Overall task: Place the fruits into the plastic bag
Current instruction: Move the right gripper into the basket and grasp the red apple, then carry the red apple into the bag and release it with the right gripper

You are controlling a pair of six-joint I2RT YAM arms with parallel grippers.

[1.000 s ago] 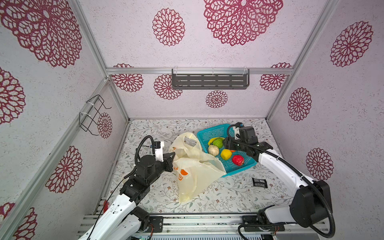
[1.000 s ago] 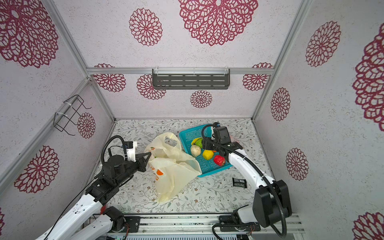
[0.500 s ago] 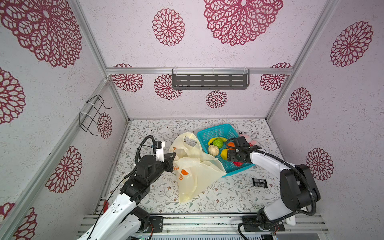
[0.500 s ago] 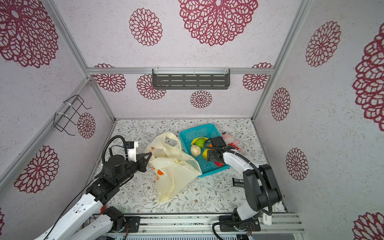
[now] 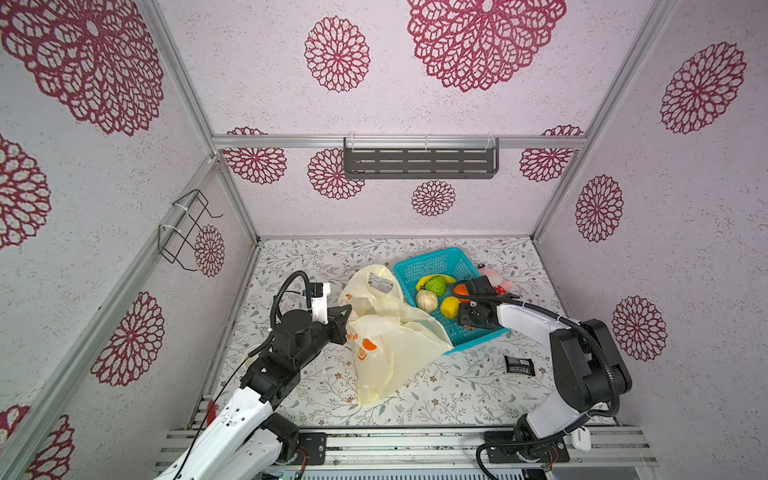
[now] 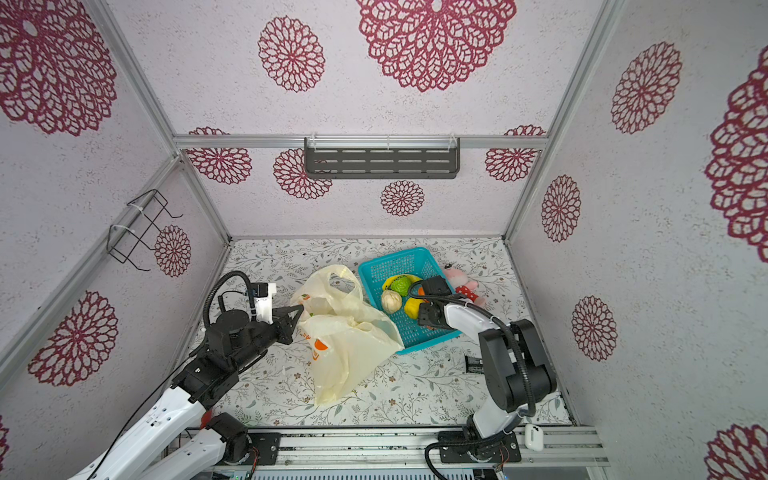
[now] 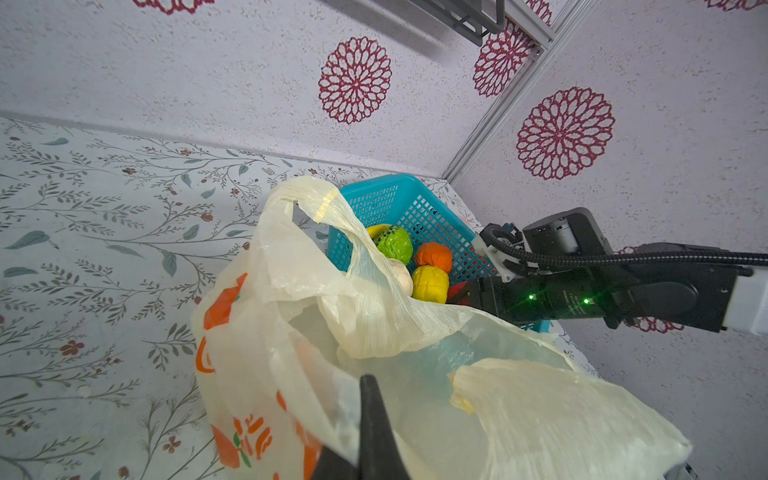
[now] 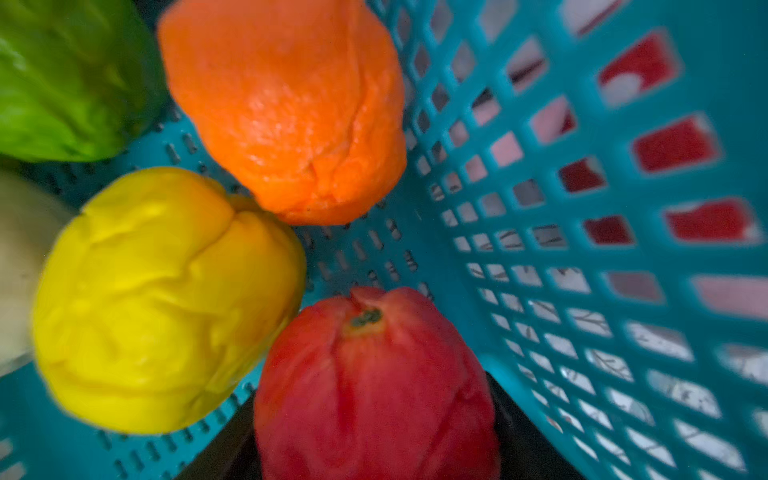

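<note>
Several wrinkled fruits [image 5: 435, 286] sat in the basket [image 5: 432, 264], right of centre. The left tool [image 5: 348, 308] was clenched on the plastic bag [image 5: 395, 336]; the right tool [image 8: 374, 455] straddled the red fruit [image 8: 374, 365], grip unclear.

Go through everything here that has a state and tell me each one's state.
plastic bag, slumped on table, mouth open
left pincer, shut on plastic bag
right pincer, inside turquoise basket at red fruit, grip unclear
turquoise basket, upright, holding fruits
red fruit, in basket, unbagged
</note>
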